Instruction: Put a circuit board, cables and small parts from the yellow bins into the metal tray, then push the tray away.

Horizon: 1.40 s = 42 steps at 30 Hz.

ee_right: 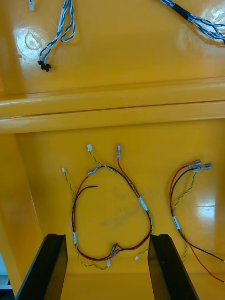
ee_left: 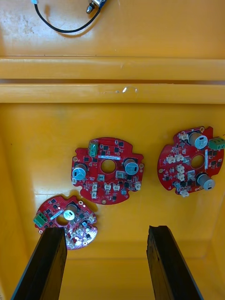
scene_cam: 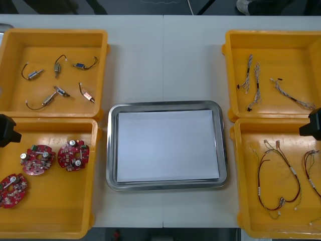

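- So, nothing is loaded yet: your metal tray (scene_cam: 110,145) holds nothing, between the yellow bins (scene_cam: 50,34).
- Your left gripper (ee_left: 107,262) hangs open over the circuit boards (ee_left: 101,180), and the right gripper (ee_right: 107,267) hangs open over the red and yellow cables (ee_right: 143,204).
- The small metal parts (scene_cam: 60,91) and the push are left too.

The metal tray (scene_cam: 112,150), white inside, sits between the yellow bins (scene_cam: 55,34). Three round red circuit boards (scene_cam: 73,155) (components up) lie in the near left bin, small metal parts (scene_cam: 34,75) in the far left. Twisted blue and white cables (scene_cam: 257,85) occupy the far right bin, red, yellow and black cables (ee_right: 143,204) the near right.
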### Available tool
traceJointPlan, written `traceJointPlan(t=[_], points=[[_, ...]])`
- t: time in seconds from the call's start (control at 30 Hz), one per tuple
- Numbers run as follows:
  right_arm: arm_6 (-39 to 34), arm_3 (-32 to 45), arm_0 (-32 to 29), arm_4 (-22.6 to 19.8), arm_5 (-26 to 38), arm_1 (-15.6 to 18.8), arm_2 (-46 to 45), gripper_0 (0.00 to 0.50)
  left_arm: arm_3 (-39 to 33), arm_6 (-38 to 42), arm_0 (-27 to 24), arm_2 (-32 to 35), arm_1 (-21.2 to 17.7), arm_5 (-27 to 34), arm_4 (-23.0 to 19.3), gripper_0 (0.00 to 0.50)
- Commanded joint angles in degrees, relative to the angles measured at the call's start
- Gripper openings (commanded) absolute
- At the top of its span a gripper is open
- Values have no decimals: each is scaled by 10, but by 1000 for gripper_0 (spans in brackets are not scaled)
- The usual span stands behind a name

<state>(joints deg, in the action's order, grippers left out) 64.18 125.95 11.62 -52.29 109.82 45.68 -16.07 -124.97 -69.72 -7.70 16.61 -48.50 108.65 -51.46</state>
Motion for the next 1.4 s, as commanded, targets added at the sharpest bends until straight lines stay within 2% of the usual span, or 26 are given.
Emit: traceJointPlan(t=[0.03, 1.4], points=[[-10, 3, -7, -4, 2, 22, -16, 500, -8, -55, 13, 7, -17, -5, -1, 500], [-10, 3, -7, -4, 2, 22, -16, 500, -8, -55, 13, 7, -17, -5, -1, 500]])
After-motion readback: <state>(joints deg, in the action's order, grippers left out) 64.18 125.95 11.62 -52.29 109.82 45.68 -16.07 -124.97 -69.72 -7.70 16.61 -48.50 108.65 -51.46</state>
